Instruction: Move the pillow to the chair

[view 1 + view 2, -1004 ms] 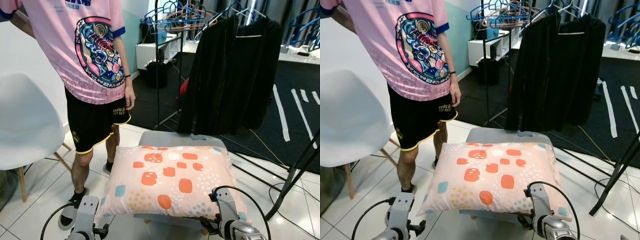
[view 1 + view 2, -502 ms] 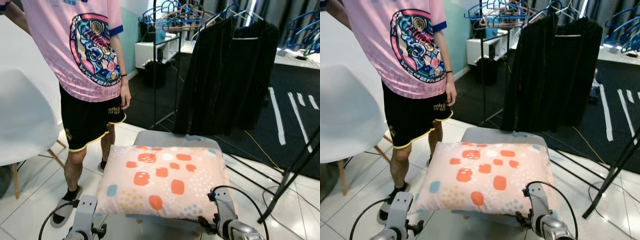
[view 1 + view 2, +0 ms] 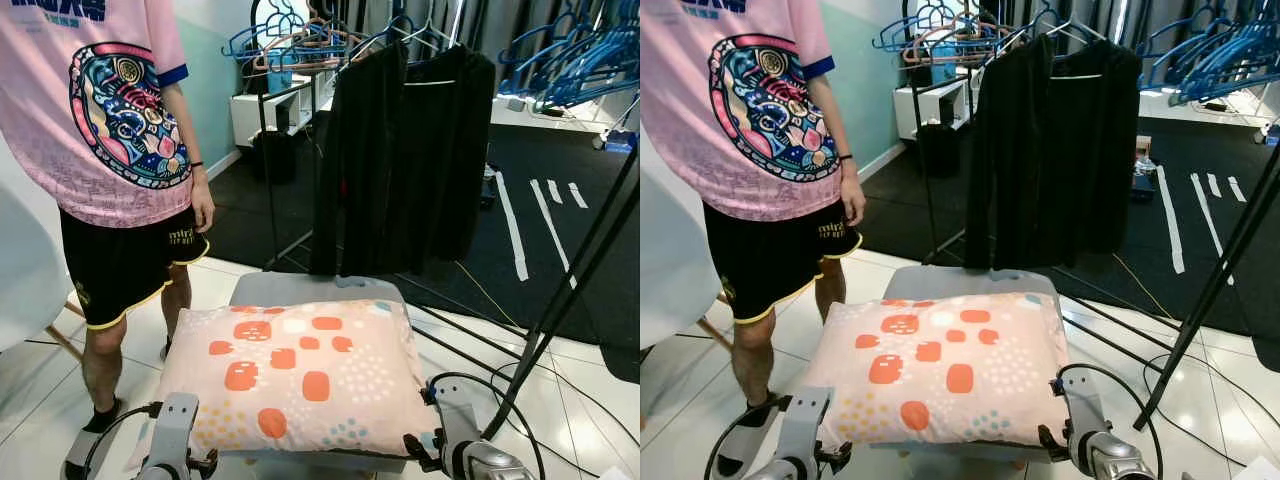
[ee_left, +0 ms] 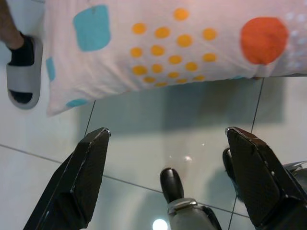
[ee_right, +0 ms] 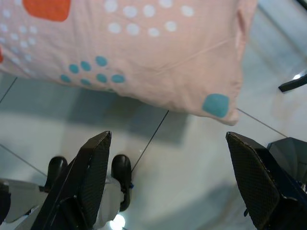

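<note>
Peach-pink and dotted with orange, teal and white patches, the pillow (image 3: 290, 378) lies flat on a grey seat (image 3: 300, 289), overhanging its near edge toward the robot. Both arms are low at the bottom of the head views, one near each front corner of the pillow. The left gripper (image 4: 165, 175) hangs with its two black fingers spread wide over the white tiled floor (image 4: 144, 139), just short of the pillow's near left corner and touching nothing. The right gripper (image 5: 170, 179) is likewise spread, the pillow's near right corner with its teal spot lying ahead of it and apart from both fingers. A person in a pink printed T-shirt (image 3: 90, 110) and black shorts stands beside the seat on the robot's left, a grey slipper (image 4: 21, 72) near the pillow's corner. A white chair (image 3: 25, 270) shows at the far left edge. Behind, black garments (image 3: 400, 160) hang on a clothes rack.
</note>
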`<state>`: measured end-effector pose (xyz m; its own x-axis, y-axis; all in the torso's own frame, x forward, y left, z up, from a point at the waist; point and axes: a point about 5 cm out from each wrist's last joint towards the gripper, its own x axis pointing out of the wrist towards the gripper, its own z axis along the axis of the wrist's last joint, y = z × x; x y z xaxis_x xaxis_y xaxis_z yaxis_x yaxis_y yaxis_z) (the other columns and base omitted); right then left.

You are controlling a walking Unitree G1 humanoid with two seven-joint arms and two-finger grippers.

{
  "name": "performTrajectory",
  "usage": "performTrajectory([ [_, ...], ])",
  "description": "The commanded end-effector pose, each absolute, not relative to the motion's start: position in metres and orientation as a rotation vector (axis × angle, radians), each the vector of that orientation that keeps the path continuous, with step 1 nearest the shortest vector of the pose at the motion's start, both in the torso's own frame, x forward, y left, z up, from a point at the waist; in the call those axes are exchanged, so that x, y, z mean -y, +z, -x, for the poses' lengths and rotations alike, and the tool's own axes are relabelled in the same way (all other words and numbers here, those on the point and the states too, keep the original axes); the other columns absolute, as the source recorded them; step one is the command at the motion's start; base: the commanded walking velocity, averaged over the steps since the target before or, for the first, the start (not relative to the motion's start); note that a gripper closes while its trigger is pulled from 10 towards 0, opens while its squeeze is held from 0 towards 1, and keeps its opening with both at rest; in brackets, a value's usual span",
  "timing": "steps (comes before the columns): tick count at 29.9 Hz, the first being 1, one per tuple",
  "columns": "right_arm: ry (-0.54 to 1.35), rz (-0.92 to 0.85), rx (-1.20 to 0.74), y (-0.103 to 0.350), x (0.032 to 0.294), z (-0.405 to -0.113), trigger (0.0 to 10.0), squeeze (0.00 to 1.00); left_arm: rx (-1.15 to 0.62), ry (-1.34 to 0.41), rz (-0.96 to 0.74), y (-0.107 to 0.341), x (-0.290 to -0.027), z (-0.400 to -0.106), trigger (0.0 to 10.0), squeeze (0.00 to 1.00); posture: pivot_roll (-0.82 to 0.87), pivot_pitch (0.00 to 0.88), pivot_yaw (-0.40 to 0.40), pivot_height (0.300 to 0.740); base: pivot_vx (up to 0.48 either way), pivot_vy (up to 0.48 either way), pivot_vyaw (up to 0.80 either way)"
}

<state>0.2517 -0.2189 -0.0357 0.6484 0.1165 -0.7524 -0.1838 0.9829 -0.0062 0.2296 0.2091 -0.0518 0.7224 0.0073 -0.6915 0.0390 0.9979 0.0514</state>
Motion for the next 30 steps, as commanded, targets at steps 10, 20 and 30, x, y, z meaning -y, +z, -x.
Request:
performTrajectory([
  [10,0.241,0.276,-1.016,-0.042,0.221,-0.244,10.0,0.00,-0.916,-0.092,-0.135,-0.068,-0.208,-0.206,10.0,0.00,-0.15,0.000,-0.013,0.740,0.000,0.000,0.00],
  [20,0.238,0.284,-1.025,-0.043,0.220,-0.243,10.0,0.00,-0.979,-0.145,-0.195,-0.072,-0.194,-0.206,10.0,0.00,-0.15,0.000,-0.007,0.740,0.000,0.000,0.00],
  [30,0.215,0.285,-1.012,-0.043,0.218,-0.245,10.0,0.00,-0.937,-0.087,-0.176,-0.067,-0.192,-0.216,10.0,0.00,-0.16,0.000,-0.008,0.740,0.000,0.000,0.00],
])
